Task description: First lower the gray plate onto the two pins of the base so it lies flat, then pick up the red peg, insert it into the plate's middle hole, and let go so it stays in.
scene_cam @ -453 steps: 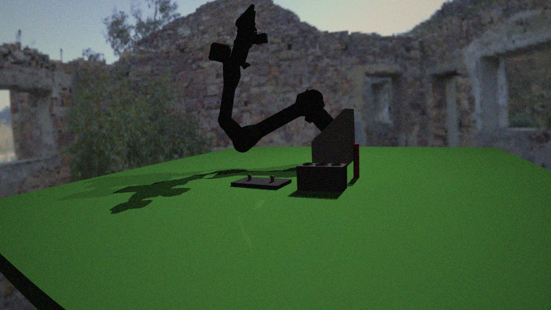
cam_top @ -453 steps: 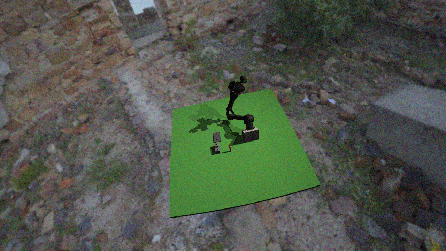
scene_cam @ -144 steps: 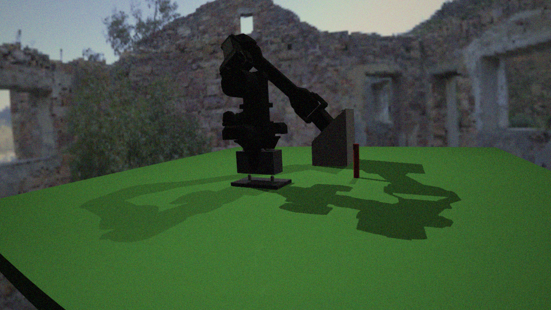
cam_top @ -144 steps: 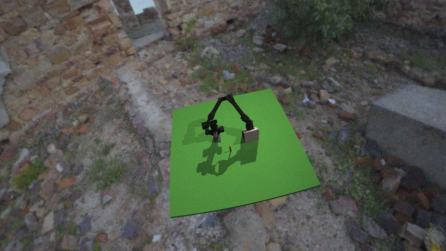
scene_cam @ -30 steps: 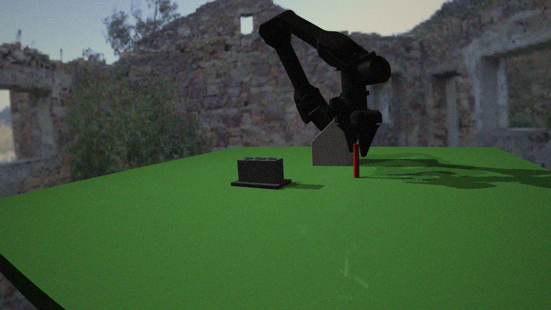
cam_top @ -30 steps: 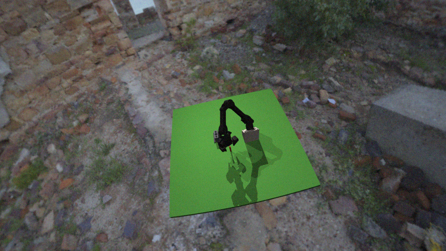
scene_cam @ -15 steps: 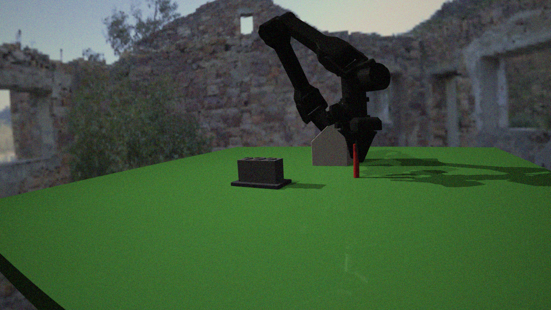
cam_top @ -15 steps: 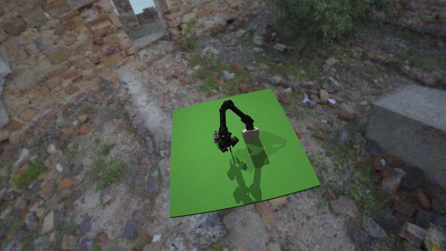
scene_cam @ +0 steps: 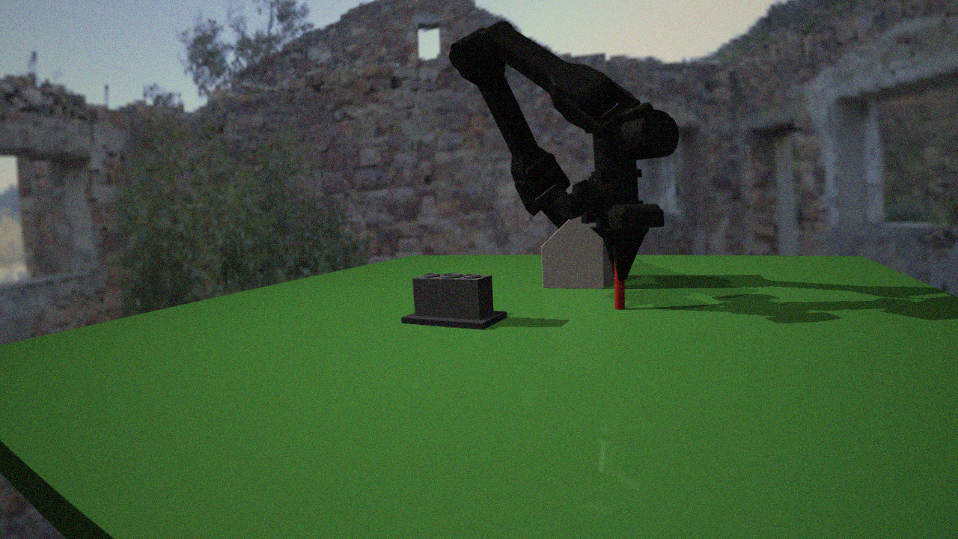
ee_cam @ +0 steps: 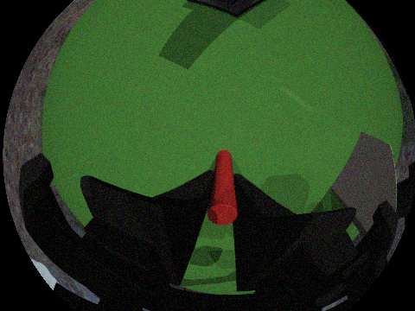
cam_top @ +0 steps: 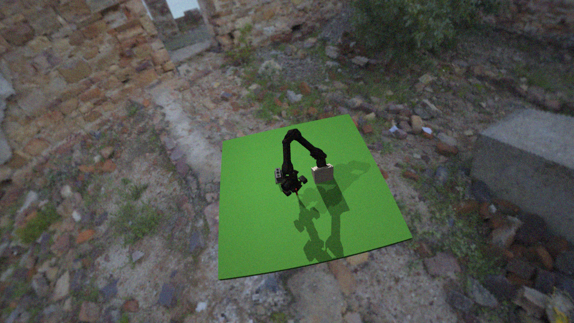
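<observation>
The red peg stands upright on the green table. My gripper is shut on the peg's upper part, with one finger on each side. The peg's lower end appears to touch the table. The gray plate sits level, as a dark block, on the base. Three dark round holes show on its top, with no red in the middle one. The two pins and the seam between plate and base cannot be made out. In the wrist view only a corner of the base shows.
The arm's light mounting block stands behind the peg in the exterior view. The green table ends at rubble ground. Arm shadows fall beside the peg.
</observation>
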You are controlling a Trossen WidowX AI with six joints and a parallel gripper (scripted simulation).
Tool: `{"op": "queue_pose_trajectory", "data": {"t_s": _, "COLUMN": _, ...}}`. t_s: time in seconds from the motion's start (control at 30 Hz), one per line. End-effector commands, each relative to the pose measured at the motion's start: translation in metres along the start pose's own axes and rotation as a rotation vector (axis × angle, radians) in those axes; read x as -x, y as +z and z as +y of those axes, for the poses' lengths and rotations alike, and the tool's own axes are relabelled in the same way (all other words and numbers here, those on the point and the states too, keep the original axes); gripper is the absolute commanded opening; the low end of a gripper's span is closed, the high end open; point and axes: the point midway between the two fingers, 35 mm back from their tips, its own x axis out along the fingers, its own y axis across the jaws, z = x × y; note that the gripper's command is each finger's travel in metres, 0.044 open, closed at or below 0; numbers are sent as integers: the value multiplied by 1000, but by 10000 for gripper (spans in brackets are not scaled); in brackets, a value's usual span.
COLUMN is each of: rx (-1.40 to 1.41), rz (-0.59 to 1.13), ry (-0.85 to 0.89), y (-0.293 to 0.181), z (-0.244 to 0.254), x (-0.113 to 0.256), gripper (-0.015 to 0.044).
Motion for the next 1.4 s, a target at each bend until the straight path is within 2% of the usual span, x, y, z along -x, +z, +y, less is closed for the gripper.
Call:
{"op": "queue_pose_trajectory", "data": {"t_s": 0.0, "rx": 4, "rz": -4, "ry": -1, "y": 1, "z": 0, "x": 0, "gripper": 0}}
{"op": "queue_pose_trajectory", "data": {"t_s": 0.93, "rx": 5, "rz": 0, "ry": 1, "y": 0, "z": 7, "x": 81, "gripper": 0}}
{"op": "queue_pose_trajectory", "data": {"t_s": 0.97, "rx": 11, "rz": -5, "ry": -3, "y": 1, "z": 6, "x": 72, "gripper": 0}}
{"op": "queue_pose_trajectory", "data": {"t_s": 1.37, "rx": 11, "rz": 9, "ry": 4, "y": 29, "z": 16, "x": 75, "gripper": 0}}
